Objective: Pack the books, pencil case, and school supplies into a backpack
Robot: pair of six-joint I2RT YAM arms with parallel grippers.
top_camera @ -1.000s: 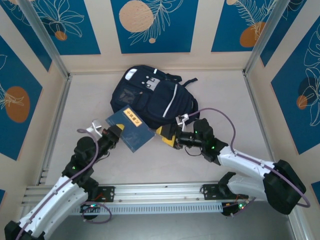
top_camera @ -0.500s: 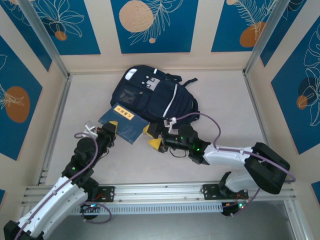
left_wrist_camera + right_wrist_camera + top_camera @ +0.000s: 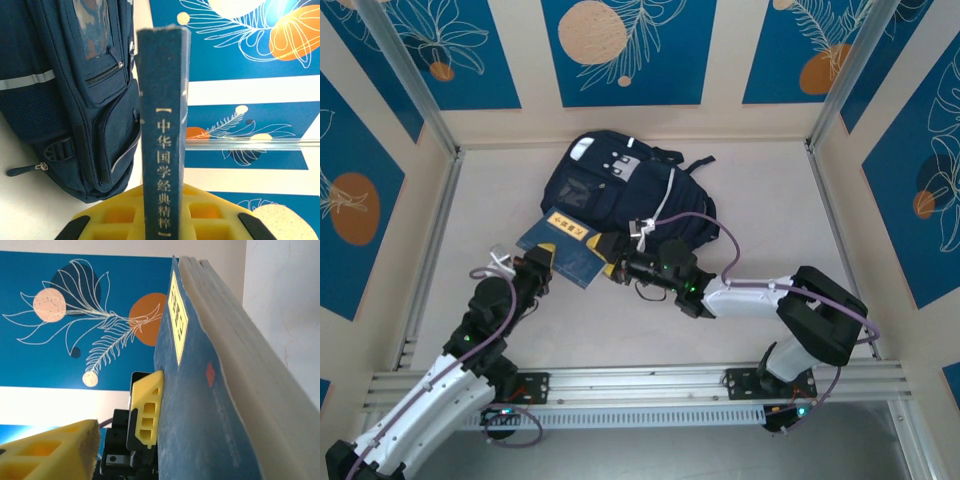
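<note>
Book (image 3: 565, 245), stiff and probably light, pinched edgewise in left hand (image 3: 548, 258); right hand (image 3: 612, 268) at its corner, grip unclear.

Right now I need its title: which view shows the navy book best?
Left wrist: the book is spine-on, print sharp. Right wrist shows cover and page edges steeply slanted; top external shows it small, by the backpack.

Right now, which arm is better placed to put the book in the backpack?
Probably left: the left end effector grips the thin navy blue book with a yellow label, beside the navy fabric backpack. The right end effector sits open at the book's corner.
</note>
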